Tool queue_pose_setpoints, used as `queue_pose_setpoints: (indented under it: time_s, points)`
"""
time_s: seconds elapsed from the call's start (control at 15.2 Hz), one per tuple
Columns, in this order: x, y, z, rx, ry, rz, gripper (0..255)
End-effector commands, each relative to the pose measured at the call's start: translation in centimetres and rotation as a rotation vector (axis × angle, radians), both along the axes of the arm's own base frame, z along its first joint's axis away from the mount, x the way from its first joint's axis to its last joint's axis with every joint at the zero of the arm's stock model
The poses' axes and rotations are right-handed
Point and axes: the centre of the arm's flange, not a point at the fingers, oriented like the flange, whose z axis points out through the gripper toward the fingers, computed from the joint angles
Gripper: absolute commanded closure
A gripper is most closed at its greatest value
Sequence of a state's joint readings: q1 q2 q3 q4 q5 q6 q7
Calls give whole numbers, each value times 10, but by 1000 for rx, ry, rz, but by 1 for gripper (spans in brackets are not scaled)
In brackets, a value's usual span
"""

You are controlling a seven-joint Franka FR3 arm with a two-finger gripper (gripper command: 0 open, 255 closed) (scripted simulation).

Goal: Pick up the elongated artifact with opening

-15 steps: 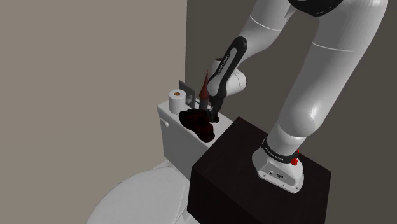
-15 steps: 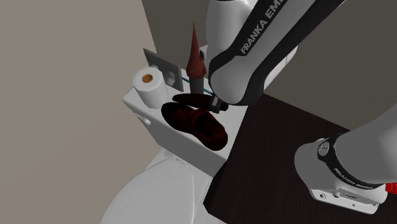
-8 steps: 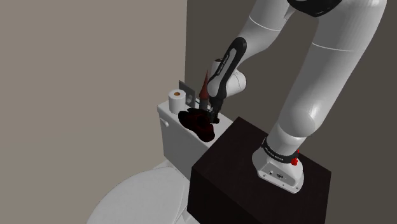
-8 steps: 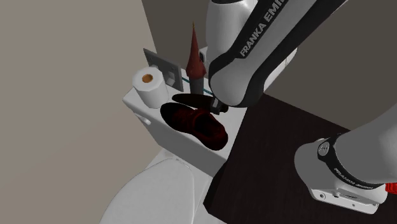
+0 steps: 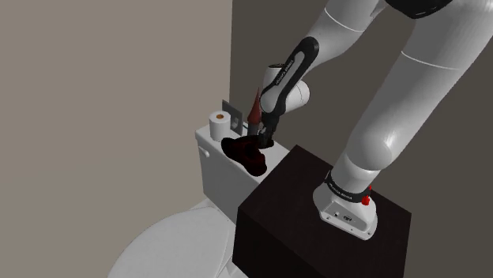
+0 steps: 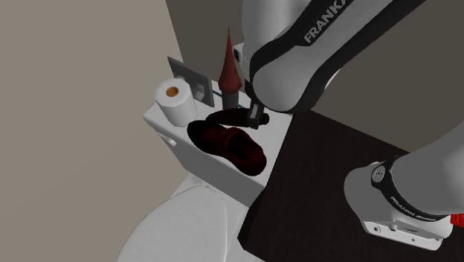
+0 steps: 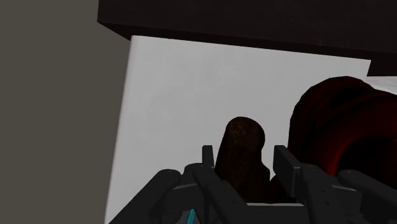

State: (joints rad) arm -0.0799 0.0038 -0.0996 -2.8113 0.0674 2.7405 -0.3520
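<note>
Dark-brown, round-tipped artifact (image 7: 240,141) clasped by gripper (image 7: 245,156).

A toilet roll (image 6: 175,100) stands on the white cistern (image 6: 169,136), a dark red cone (image 6: 227,65) near it.

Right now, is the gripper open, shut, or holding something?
Gripper: fingers closed on the dark brown elongated object.

— What sort of room is this?
— A home bathroom. A white toilet cistern (image 5: 212,162) stands against the grey-brown wall (image 5: 118,71) at middle left, with the toilet lid (image 5: 162,251) at lower left.
— Anything else?
— A roll of toilet paper (image 6: 175,101) stands on the cistern, left of centre.
</note>
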Motion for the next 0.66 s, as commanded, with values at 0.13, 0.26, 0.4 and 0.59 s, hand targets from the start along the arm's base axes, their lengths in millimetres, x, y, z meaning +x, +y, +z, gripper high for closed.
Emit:
queue_pose_setpoints:
  time_s: [0.13, 0.26, 0.4, 0.59]
  points:
    - [1, 1, 21, 0, 1, 0, 255]
    - [1, 1, 32, 0, 1, 0, 255]
    - [1, 1, 42, 0, 1, 0, 255]
    - [1, 1, 48, 0, 1, 0, 255]
